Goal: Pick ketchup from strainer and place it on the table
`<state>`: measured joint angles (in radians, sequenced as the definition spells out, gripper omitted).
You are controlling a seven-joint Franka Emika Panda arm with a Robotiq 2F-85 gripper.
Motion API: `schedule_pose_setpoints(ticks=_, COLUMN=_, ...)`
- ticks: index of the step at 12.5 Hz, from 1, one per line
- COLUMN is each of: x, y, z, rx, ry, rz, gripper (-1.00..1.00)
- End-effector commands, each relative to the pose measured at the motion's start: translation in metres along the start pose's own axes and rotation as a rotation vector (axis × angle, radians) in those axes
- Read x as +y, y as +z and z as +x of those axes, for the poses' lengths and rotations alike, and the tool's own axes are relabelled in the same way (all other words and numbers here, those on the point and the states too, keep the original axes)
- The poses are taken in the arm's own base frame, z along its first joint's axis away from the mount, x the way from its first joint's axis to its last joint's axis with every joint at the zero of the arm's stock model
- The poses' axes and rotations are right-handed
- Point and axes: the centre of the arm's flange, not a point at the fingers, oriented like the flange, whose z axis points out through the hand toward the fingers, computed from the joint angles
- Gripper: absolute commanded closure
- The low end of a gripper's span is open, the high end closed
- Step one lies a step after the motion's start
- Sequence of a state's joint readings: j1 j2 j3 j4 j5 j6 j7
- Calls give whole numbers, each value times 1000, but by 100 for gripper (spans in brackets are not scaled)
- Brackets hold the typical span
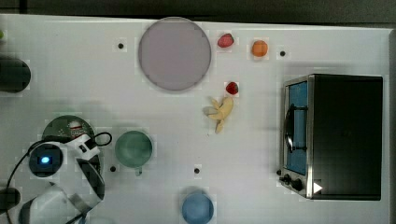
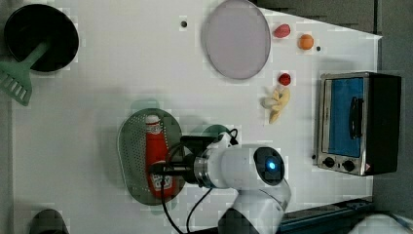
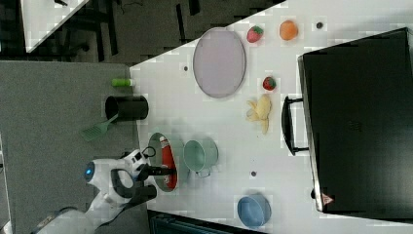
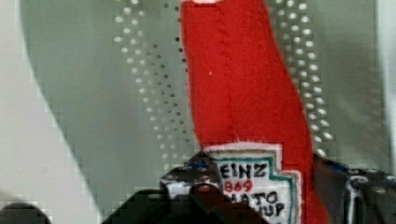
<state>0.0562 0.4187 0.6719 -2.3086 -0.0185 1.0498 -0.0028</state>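
The small red squeeze ketchup bottle with a white cap and white label (image 2: pixel 157 156) is being lifted lengthwise from the pale green oval plastic strainer with small holes in its bottom (image 2: pixel 130 151), which rests on the large flat white worktop (image 2: pixel 107 73). In the left view its cap points to the top of the picture and its label end to the bottom. The white robot arm reaches in from the left view's right, and its pincer (image 2: pixel 157 169) sits across the bottle's lower body, just above the label. The wrist view shows the red bottle (image 4: pixel 243 93) running between the two dark fingers (image 4: pixel 187 186), one on each flank at the label, so the pincer is clenched around the bottle, which is being lifted off the perforated strainer floor (image 4: pixel 116 116).

In the top view a round green cup (image 1: pixel 134 149) stands just beside the arm on the top view's right, and a round blue bowl (image 1: pixel 197 208) sits near the lower edge. A large round grey plate (image 1: pixel 174 53) lies near the upper edge, with two small red strawberries (image 1: pixel 225 40) (image 1: pixel 232 87) and an orange ball-shaped fruit (image 1: pixel 259 48) close by. A peeled yellow banana (image 1: pixel 221 112) lies below the second strawberry. A silver and black toaster oven with a blue-tinted door (image 1: pixel 336 135) occupies the top view's right. In the left view, a black round pot with a green slotted spatula (image 2: pixel 19 80) stands at the upper left.
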Motion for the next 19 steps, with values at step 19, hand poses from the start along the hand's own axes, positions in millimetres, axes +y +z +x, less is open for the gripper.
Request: schedule_pose_setpoints(ticks=19, x=301, y=-245, z=140, rx=99, ry=246, rz=-187, gripper=-18)
